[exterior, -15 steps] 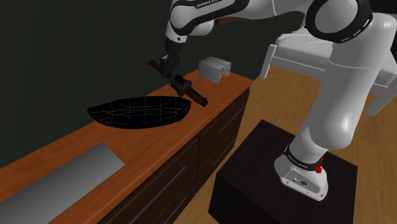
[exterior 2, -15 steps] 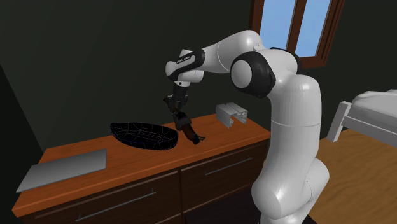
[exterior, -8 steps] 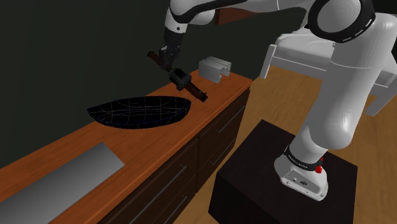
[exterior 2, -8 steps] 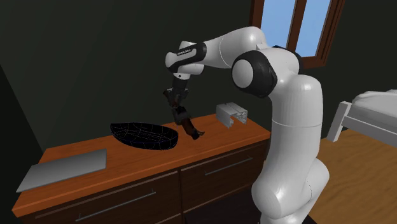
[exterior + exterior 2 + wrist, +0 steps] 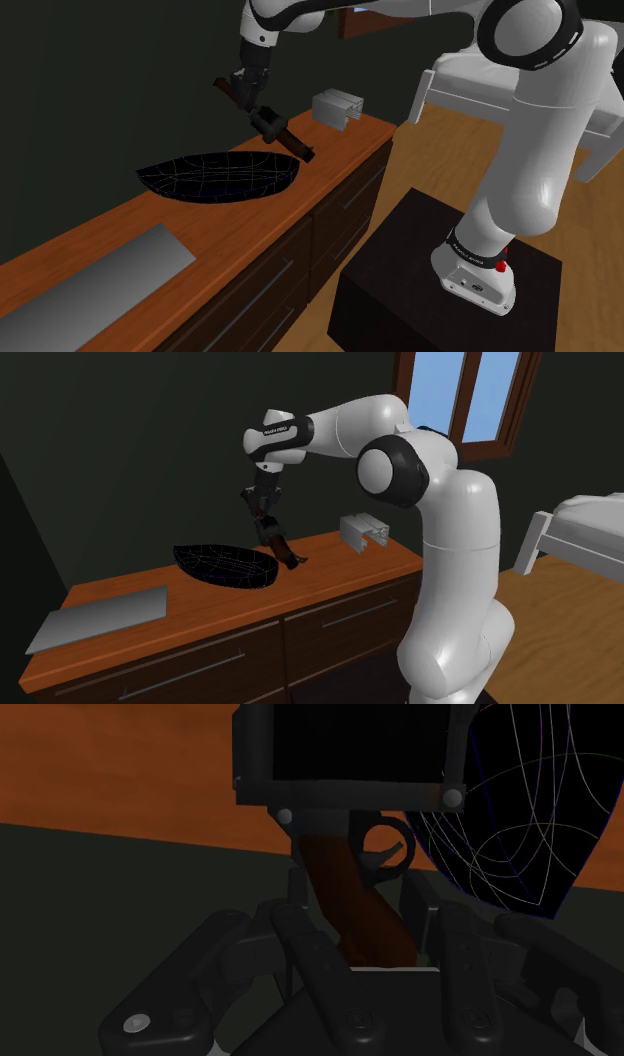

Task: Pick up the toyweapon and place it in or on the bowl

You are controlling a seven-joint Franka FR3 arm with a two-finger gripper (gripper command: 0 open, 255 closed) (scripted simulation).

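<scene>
The toy weapon is a dark gun with a brown grip, hanging tilted in the air above the brown dresser top. My gripper is shut on its grip end, which shows in the wrist view as a brown handle with a trigger ring between the fingers. In the second exterior view the toy weapon hangs from the gripper just over the rim of the bowl. The bowl is wide, shallow and black with thin light lines; its nearest end lies just left of the weapon's lower tip.
A small grey box stands on the dresser's end, past the weapon. A flat grey sheet lies at the other end. The dresser has drawers in front; a white bed and wooden floor lie beyond.
The gripper has risen and moved towards the shoulder view's left, carrying the toy weapon closer to the bowl's near end.
</scene>
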